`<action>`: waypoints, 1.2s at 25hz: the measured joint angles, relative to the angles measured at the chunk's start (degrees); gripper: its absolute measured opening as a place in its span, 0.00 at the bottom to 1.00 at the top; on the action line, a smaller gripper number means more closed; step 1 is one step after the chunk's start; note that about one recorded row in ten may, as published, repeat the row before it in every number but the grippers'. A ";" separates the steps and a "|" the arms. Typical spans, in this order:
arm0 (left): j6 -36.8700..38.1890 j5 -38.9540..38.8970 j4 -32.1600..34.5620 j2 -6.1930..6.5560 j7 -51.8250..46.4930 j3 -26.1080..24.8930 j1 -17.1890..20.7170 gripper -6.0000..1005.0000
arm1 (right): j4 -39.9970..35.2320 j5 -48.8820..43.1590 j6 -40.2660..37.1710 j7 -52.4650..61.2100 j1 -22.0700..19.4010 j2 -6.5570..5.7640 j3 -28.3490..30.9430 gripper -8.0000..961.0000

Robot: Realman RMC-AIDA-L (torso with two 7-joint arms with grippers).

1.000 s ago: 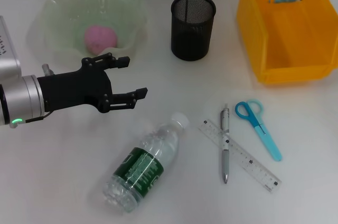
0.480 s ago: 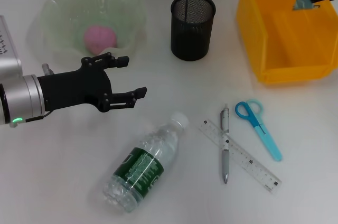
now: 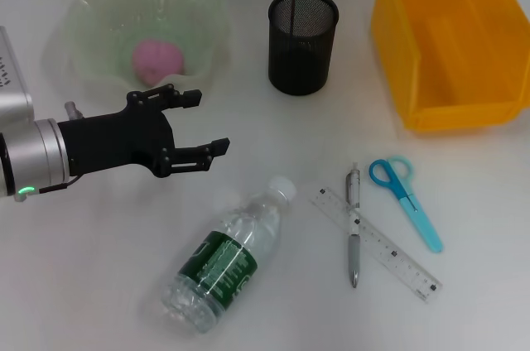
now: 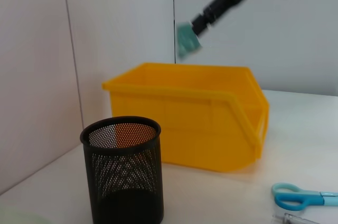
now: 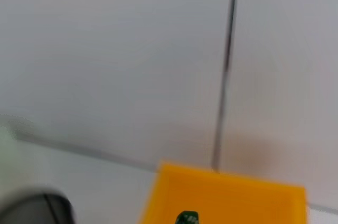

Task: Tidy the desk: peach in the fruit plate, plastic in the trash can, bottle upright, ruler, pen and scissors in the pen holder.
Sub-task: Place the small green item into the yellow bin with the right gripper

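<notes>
The right gripper point(image 4: 196, 25), jaws closed on the teal plastic point(image 4: 185, 40), hung over the far rim of the yellow bin point(image 3: 451, 53) at the tabletop's far right corner, the bin cavity directly below; the left gripper point(image 3: 203, 123) hovered open.

The left arm ends in a brushed silver cylindrical wrist section with a small green light glowing on its underside, and a pale casing with small dark print shows behind it. The left pincer point(image 3: 199, 123) is matte black, built of angular plates and linkages with small fasteners, carrying two slim fingers with stepped tips. A short metal stud stands near its base. The right pincer point(image 4: 203, 20) is a slim black segmented rod with silver bands, trailed by a dark looping cable.
</notes>
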 joint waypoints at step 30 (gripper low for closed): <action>-0.60 0.19 -0.32 0.00 -0.08 0.09 -1.04 0.83 | 4.75 -11.72 -7.20 -0.16 7.72 -0.80 -2.55 0.82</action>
